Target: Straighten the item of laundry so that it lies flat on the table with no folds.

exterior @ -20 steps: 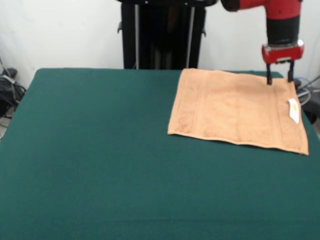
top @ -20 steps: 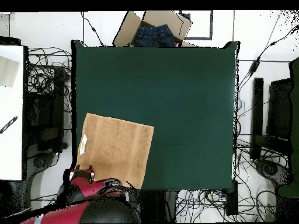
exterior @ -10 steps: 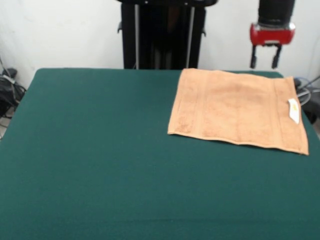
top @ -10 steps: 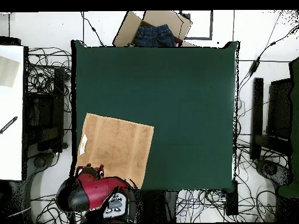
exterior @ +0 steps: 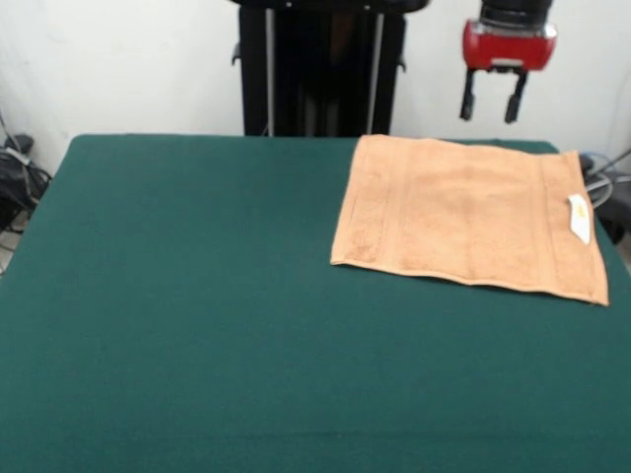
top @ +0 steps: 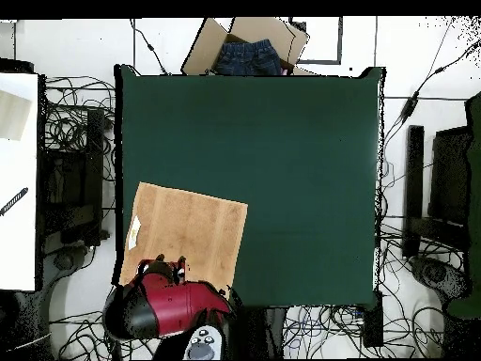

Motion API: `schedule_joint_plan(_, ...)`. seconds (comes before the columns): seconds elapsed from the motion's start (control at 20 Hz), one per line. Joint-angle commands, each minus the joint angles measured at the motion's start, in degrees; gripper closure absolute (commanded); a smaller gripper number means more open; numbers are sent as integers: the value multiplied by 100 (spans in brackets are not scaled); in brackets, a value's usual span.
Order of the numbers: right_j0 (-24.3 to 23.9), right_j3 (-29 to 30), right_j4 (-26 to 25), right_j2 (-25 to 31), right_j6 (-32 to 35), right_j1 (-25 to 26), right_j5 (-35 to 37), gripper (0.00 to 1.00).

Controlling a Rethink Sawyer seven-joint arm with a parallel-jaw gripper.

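The item of laundry (exterior: 468,217), a peach terry towel with woven bands and a small white tag (exterior: 579,217), lies spread flat at the far right of the dark green table (exterior: 197,296). In the overhead view the towel (top: 186,237) sits at the table's lower left corner. My gripper (exterior: 490,108) hangs open in the air above the towel's far edge, holding nothing, with its two black fingers (exterior: 466,103) pointing down. From above, the red arm (top: 164,306) covers the towel's near edge.
A cardboard box holding blue jeans (top: 246,52) stands beyond the table's top edge in the overhead view. Cables (top: 70,122) and black stands surround the table. A white surface (top: 19,179) lies off to the left.
My gripper has lifted off the towel's far right corner and moved left along its far edge. The towel has stayed flat and still.
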Motion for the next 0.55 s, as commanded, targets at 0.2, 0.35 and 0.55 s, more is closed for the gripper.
schedule_joint_plan(0.2,-378,-457,-547,10,182,-47,275,0)
schedule_joint_plan(0.35,-292,-454,-578,-79,275,-2,245,0)
schedule_joint_plan(0.55,-322,-440,-637,-58,361,99,136,0)
